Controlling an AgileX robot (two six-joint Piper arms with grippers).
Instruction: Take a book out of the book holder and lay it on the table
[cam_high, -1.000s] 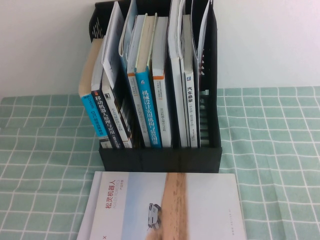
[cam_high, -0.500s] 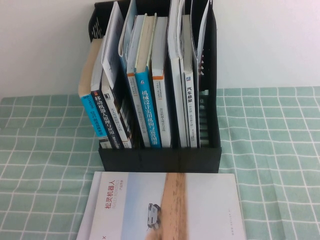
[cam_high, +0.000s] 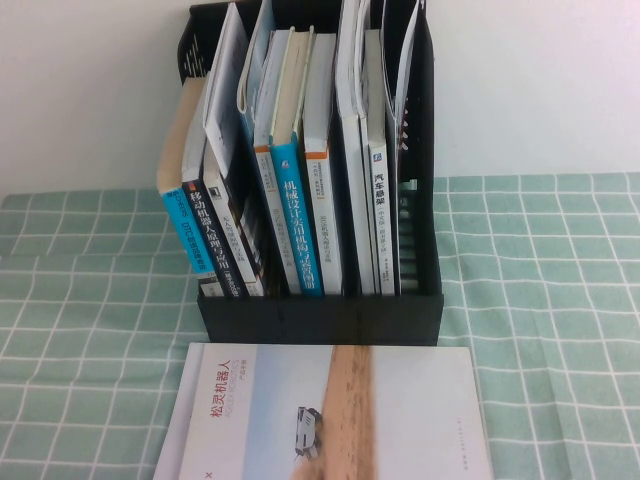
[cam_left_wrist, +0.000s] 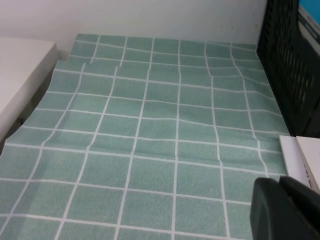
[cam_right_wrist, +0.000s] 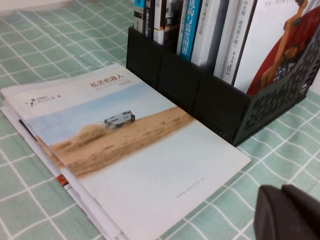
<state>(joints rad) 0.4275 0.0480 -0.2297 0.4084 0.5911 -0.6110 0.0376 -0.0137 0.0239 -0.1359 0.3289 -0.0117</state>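
Note:
The book (cam_high: 330, 415), a thin white booklet with a red title, a tan band and a small white car, lies flat on the table (cam_high: 90, 330) just in front of the book holder (cam_high: 320, 315). The right wrist view shows the book (cam_right_wrist: 125, 150) lying cover-up beside the black holder (cam_right_wrist: 200, 95). My right gripper (cam_right_wrist: 280, 192) is shut and empty, hovering over the cloth off the book's corner. My left gripper (cam_left_wrist: 277, 185) is shut and empty too, low over the cloth, with the book's edge (cam_left_wrist: 300, 157) and the holder's wall (cam_left_wrist: 292, 65) to one side. Neither arm shows in the high view.
Several upright books fill the holder: blue-spined ones (cam_high: 300, 225), white-spined ones (cam_high: 380, 215) and a leaning book at the left (cam_high: 190, 215). A white wall stands behind. A white surface (cam_left_wrist: 20, 75) borders the cloth in the left wrist view.

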